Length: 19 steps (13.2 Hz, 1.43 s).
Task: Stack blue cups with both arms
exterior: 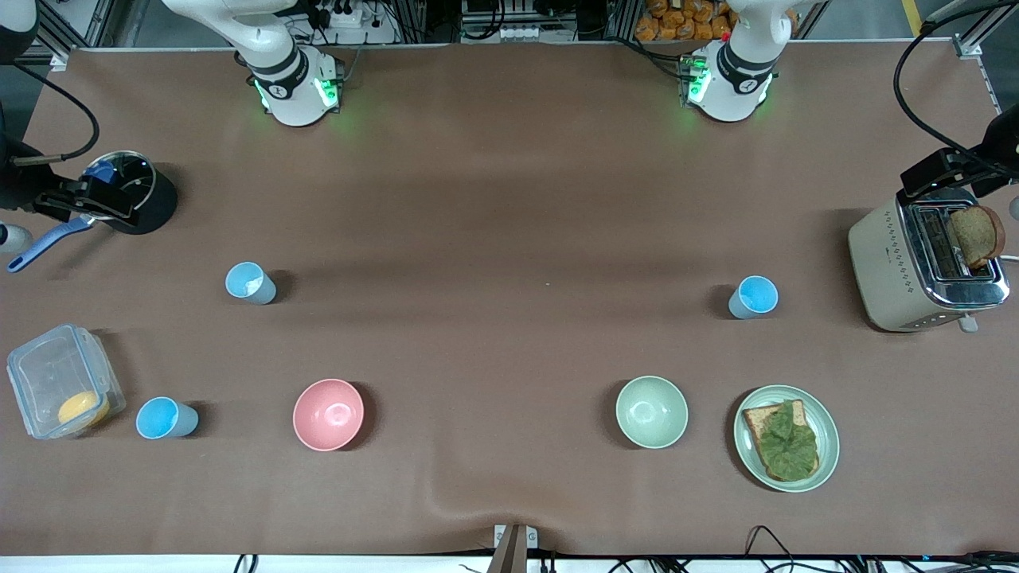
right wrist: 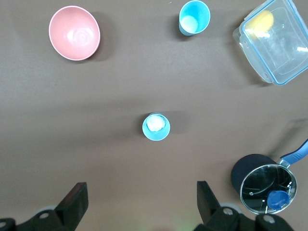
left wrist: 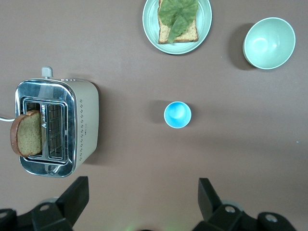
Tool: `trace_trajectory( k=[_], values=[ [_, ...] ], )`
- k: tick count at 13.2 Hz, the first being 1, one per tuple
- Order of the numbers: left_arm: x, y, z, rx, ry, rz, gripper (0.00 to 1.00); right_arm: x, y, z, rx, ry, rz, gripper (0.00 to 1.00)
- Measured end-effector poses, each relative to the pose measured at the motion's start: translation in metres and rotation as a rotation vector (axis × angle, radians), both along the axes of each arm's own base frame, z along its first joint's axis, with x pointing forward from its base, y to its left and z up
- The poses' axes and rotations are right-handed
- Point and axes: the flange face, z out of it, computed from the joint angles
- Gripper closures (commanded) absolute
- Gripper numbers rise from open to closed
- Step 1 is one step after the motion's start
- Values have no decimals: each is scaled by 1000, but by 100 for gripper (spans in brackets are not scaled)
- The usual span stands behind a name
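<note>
Three blue cups stand upright and apart on the brown table. One (exterior: 250, 282) is toward the right arm's end, and another (exterior: 165, 419) is nearer the front camera beside a clear container. The third (exterior: 753, 297) is toward the left arm's end, beside the toaster. My left gripper (left wrist: 143, 197) is open and empty, high over the table, with the third cup (left wrist: 177, 114) below it. My right gripper (right wrist: 142, 199) is open and empty, high over the table, with the first cup (right wrist: 156, 126) below it and the second cup (right wrist: 194, 18) farther off. Both grippers show in the front view.
A pink bowl (exterior: 328, 414) and a pale green bowl (exterior: 651, 411) sit near the front. A plate (exterior: 828, 446) holds bread with lettuce. A toaster (exterior: 927, 263) holds a slice. A black pot (exterior: 131, 191) and the clear container (exterior: 48, 366) are at the right arm's end.
</note>
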Motion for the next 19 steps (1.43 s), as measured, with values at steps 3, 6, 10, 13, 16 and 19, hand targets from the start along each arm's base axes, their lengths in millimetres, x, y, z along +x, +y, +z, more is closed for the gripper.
trace_trajectory(
  k=[3,6,10,13,16,19],
  values=[
    [0,-1,0,0,0,-2,0,0,0,0,0,0,2,0],
    [4,-7,-13,-2,26,-15,0,0,1,0,1,0,4,0],
    [18,-29,-111,-7,31,-61,0,0,1,-1,2,5,5,0],
    [13,-25,-198,-12,-34,-61,0,4,1,-10,1,16,5,0],
    [6,-22,-261,-26,-67,-60,0,26,3,-59,-5,79,12,0],
    [12,-19,-308,-50,-52,-54,0,47,6,-127,-12,145,19,0]
  ],
)
